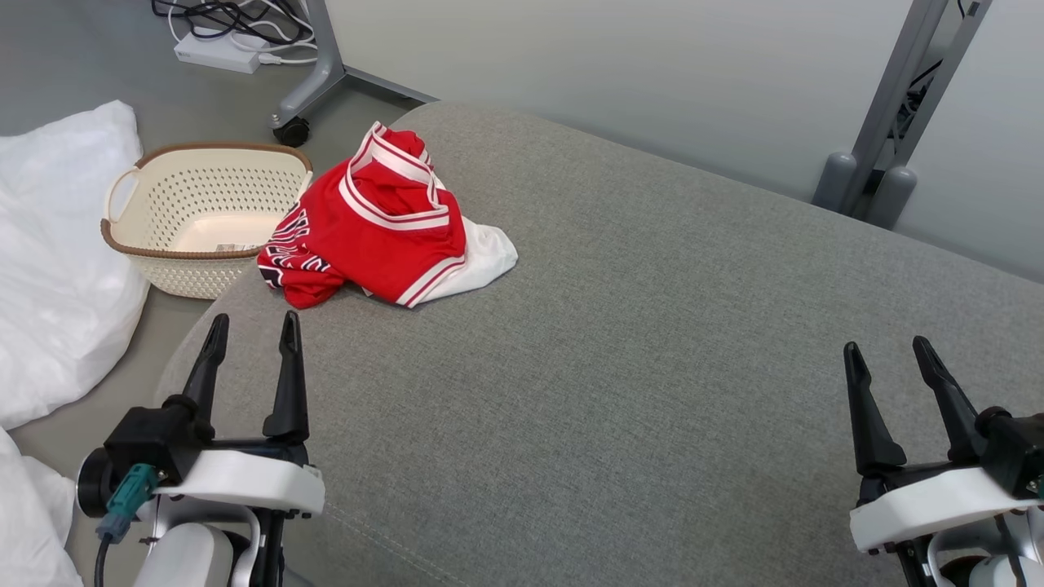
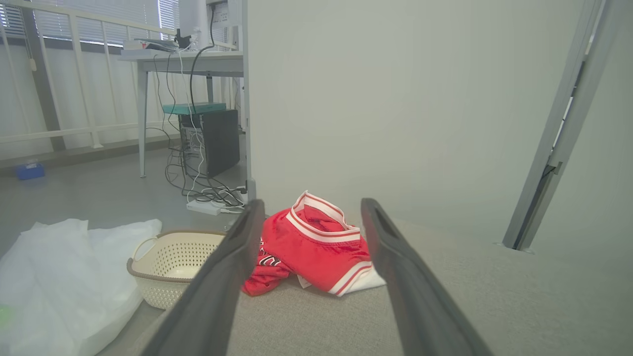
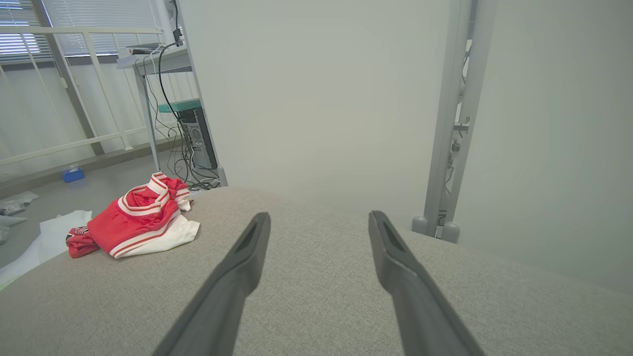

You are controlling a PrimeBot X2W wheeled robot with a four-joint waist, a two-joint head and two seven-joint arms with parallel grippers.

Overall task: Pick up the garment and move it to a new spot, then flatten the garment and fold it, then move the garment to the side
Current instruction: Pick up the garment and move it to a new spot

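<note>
A crumpled red garment (image 1: 375,228) with white-and-red trim and a white lining lies bunched near the far left corner of the grey upholstered surface (image 1: 636,342). It appears between the fingers in the left wrist view (image 2: 311,247) and at the left of the right wrist view (image 3: 133,222). My left gripper (image 1: 253,330) hovers open at the lower left, short of the garment, with nothing between its fingers. My right gripper (image 1: 889,350) stands open at the lower right, far from the garment and holding nothing.
A cream perforated basket (image 1: 204,212) sits on the floor beside the surface's left edge. White plastic sheeting (image 1: 57,261) lies left of it. A wheeled stand leg (image 1: 310,90), a power strip (image 1: 216,53) and a grey frame post (image 1: 897,106) stand behind.
</note>
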